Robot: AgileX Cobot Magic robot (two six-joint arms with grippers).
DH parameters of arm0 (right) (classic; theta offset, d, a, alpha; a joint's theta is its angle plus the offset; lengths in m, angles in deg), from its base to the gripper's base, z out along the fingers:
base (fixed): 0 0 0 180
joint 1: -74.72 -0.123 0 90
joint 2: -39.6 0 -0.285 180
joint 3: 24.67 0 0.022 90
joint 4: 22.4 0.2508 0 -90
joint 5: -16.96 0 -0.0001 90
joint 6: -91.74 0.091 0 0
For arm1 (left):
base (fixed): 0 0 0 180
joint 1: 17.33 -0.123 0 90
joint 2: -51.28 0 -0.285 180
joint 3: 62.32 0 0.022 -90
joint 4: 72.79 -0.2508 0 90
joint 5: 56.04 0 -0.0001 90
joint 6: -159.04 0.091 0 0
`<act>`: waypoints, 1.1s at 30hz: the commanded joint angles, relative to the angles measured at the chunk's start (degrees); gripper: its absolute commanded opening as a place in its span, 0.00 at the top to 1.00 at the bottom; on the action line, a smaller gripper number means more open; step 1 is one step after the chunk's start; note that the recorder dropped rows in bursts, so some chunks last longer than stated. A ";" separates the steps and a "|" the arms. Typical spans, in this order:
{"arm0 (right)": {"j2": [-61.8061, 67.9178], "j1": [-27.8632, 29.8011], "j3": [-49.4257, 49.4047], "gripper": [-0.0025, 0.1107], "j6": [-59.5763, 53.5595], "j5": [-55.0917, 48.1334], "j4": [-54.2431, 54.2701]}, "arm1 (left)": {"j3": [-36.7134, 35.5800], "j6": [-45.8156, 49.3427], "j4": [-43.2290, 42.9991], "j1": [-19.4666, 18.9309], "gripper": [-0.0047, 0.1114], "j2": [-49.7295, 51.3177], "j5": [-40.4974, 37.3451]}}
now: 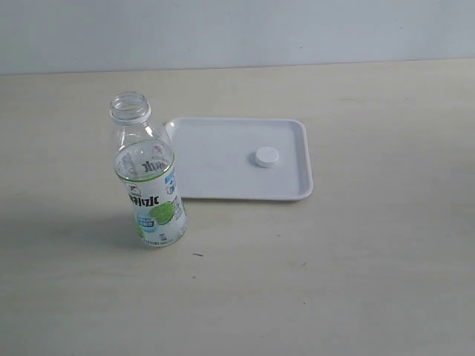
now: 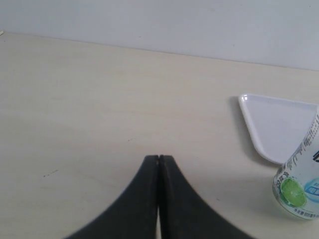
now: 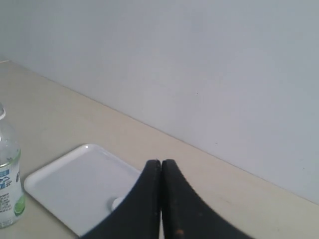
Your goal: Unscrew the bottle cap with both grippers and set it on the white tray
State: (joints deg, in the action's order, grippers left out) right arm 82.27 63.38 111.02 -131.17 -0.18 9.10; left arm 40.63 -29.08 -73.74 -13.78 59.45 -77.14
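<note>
The clear bottle [image 1: 147,178] with its lime label stands upright on the table, its threaded neck bare and open. The small white bottle cap [image 1: 267,156] lies flat inside the white tray [image 1: 223,185], right of the tray's middle. Neither arm shows in the exterior view. In the left wrist view my left gripper [image 2: 159,158] is shut and empty above bare table, with the bottle [image 2: 299,184] and a tray corner [image 2: 271,124] off to one side. My right gripper [image 3: 161,162] is shut and empty too; its fingers partly cover the cap [image 3: 116,202] on the tray [image 3: 75,184].
The pale wooden table [image 1: 334,282] spreads around the bottle and tray. A light grey wall [image 1: 237,30] runs along its far edge.
</note>
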 commanded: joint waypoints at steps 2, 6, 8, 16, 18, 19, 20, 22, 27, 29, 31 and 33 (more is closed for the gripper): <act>-1.40 1.34 -3.56 0.98 -0.26 -0.73 0.52 | -0.16 0.26 0.56 -0.11 0.96 -0.38 0.61; -6.62 6.16 -10.07 0.98 -0.26 0.56 1.13 | -0.16 0.26 0.56 -0.11 0.96 -0.38 0.61; -9.74 8.41 -14.22 0.98 -0.40 2.81 1.13 | -0.16 0.26 0.56 -0.11 0.96 -0.38 0.61; -22.31 14.00 -25.95 0.98 2.77 9.84 1.59 | -0.16 0.26 0.56 -0.11 0.96 -0.38 0.61; -23.78 14.00 -27.17 0.98 2.77 9.93 1.59 | -0.16 0.26 0.56 -0.11 0.96 -0.38 0.61; -24.09 14.00 -27.44 0.98 2.77 9.93 1.59 | -0.16 0.26 0.56 -0.11 0.96 -0.38 0.61; -24.41 14.00 -27.72 0.98 2.77 9.62 1.59 | -0.16 0.26 0.56 -0.11 0.96 -0.38 0.61; -24.30 14.00 -27.91 0.98 3.61 9.44 1.59 | -0.16 0.26 0.56 -0.11 0.96 -0.38 0.61; -24.40 14.00 -29.02 0.98 8.72 9.96 -0.06 | -0.16 0.26 0.56 -0.11 0.96 -0.38 0.61; -25.05 14.53 -29.95 0.98 13.27 10.17 -4.27 | -0.16 0.26 0.56 -0.11 0.96 -0.38 0.61; -25.80 15.51 -31.66 0.98 22.31 11.67 -11.90 | -0.16 0.26 0.56 -0.11 0.96 -0.38 0.61; -26.69 16.29 -32.63 0.98 32.86 13.15 -18.54 | -0.16 0.26 0.56 -0.11 0.96 -0.38 0.61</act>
State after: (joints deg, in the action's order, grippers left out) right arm 56.82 78.50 79.77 -110.42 10.64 -0.08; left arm 40.63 -29.08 -73.51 -13.78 59.45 -77.14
